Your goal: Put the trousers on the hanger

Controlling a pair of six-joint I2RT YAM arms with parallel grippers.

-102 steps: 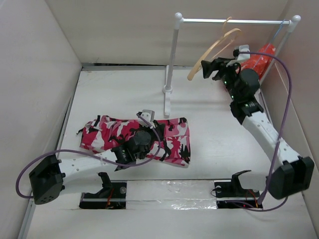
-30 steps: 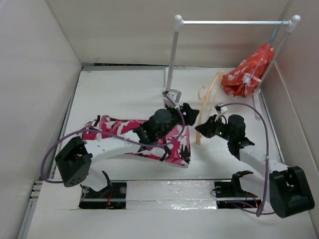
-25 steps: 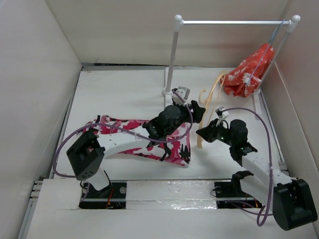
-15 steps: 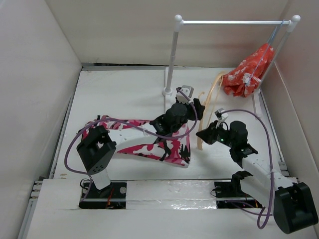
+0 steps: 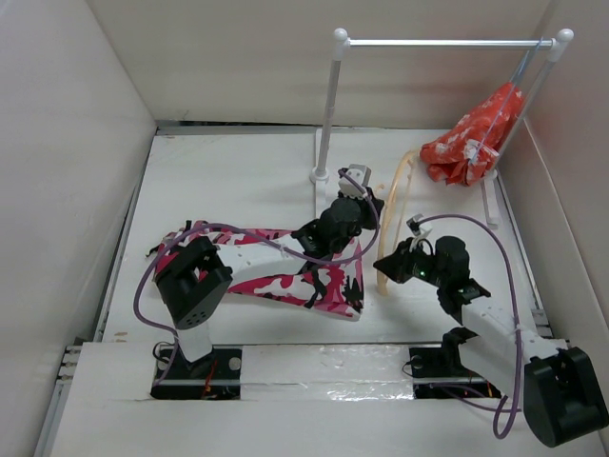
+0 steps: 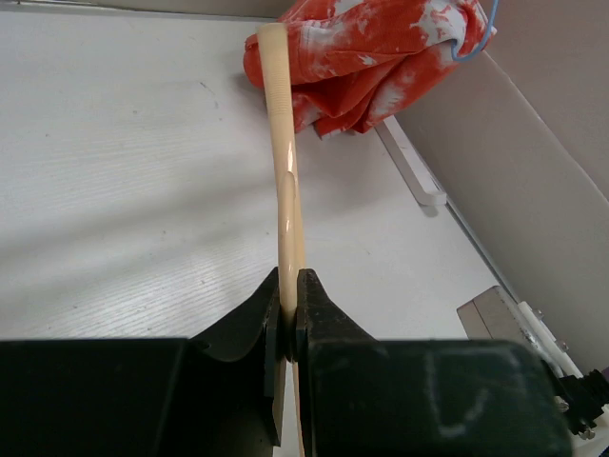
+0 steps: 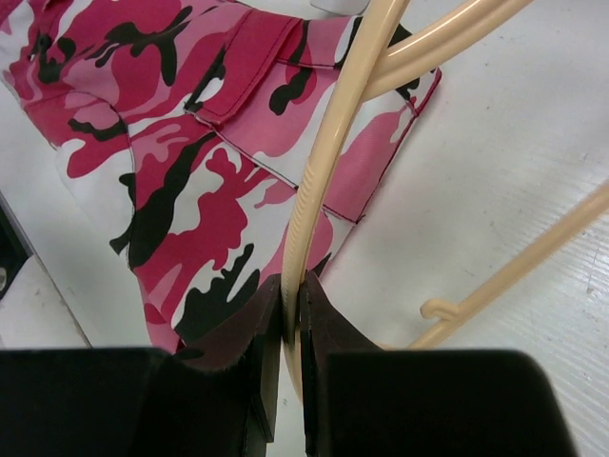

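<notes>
The pink, red, white and black camouflage trousers lie flat on the table, and my left arm stretches across them. The tan plastic hanger stands tilted just right of them, held by both grippers. My left gripper is shut on its upper arm, which shows in the left wrist view as the hanger running away from the gripper. My right gripper is shut on the lower arm. In the right wrist view that gripper clamps the hanger above the trousers. The hook is not clearly visible.
A white clothes rail stands at the back, its rod running right. An orange-red floral cloth hangs at its right end, also seen as the cloth in the left wrist view. White walls close in on three sides.
My left gripper reached right over the trousers and closed on the hanger's upper arm. The right gripper closed on the hanger and brought it down and slightly left.
</notes>
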